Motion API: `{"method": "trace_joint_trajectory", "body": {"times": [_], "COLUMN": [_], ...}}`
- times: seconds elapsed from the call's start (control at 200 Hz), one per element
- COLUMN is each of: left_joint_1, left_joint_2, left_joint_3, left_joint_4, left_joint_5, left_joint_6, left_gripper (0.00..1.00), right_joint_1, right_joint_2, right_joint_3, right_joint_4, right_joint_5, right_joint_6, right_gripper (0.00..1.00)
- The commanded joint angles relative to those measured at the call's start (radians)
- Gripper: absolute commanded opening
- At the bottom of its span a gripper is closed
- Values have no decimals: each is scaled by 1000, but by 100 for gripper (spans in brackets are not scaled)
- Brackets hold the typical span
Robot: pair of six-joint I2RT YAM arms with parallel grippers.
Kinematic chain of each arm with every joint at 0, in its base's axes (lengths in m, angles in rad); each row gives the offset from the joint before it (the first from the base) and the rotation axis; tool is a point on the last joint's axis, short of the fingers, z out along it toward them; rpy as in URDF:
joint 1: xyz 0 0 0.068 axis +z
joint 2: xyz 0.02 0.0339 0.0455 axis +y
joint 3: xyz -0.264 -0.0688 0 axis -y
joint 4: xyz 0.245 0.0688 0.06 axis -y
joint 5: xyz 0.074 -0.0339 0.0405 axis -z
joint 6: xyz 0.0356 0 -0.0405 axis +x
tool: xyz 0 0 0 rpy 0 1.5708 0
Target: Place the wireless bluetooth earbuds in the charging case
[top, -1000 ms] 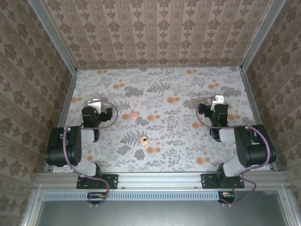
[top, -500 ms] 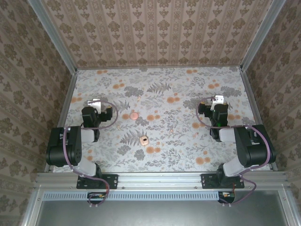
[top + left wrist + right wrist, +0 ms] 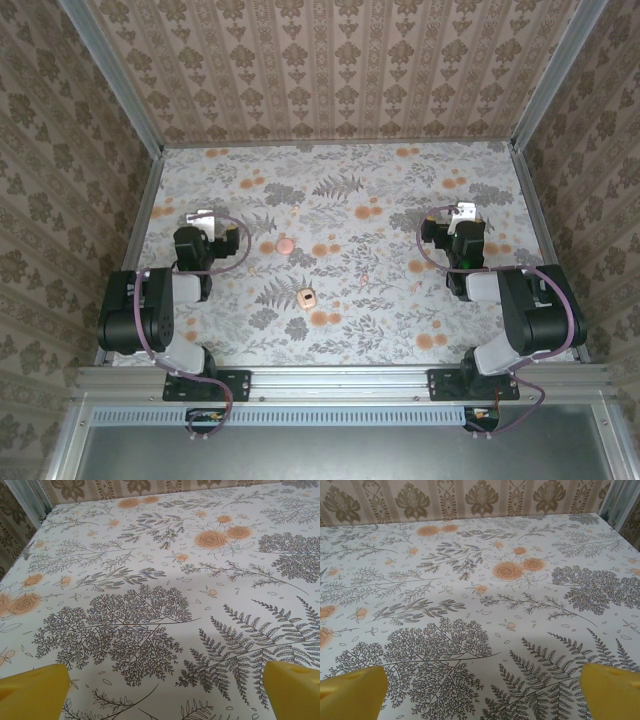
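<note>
No writing, brand, number or sign can be read anywhere. The table cover [image 3: 340,195] bears only printed ferns and orange flowers, and the walls [image 3: 340,70] only a striped damask motif. The case [image 3: 306,297], at 7 o'clock from the table's middle, is too small to show any marking.

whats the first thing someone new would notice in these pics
The busy floral tablecloth covers the table and nearly hides the small things on it. Near the middle lie a small peach case and, farther back, a round pinkish piece too small to identify. The left gripper and right gripper sit at either side, both open, yellow fingertips spread wide.
</note>
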Motion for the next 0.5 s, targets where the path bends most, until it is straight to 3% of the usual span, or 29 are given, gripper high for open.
{"method": "trace_joint_trajectory", "body": {"times": [0.0,0.31,0.41,0.495], "left_joint_1": [-1,-9,-14,-17], "left_joint_2": [-4,-33,-87,-141], "left_joint_3": [15,5,4,28], "left_joint_4": [12,8,-38,-134], "left_joint_5": [-4,-21,-45,-67], "left_joint_6": [-2,2,-4,-15], "left_gripper": [100,100,100,100], "right_joint_1": [5,6,5,10], "right_joint_2": [8,2,-28,-83], "right_joint_3": [-5,-6,31,100], "right_joint_4": [17,19,-69,-250], "right_joint_5": [-18,-18,-28,-28], "right_joint_6": [-8,-10,-13,-13], "right_gripper": [100,100,100,100]}}
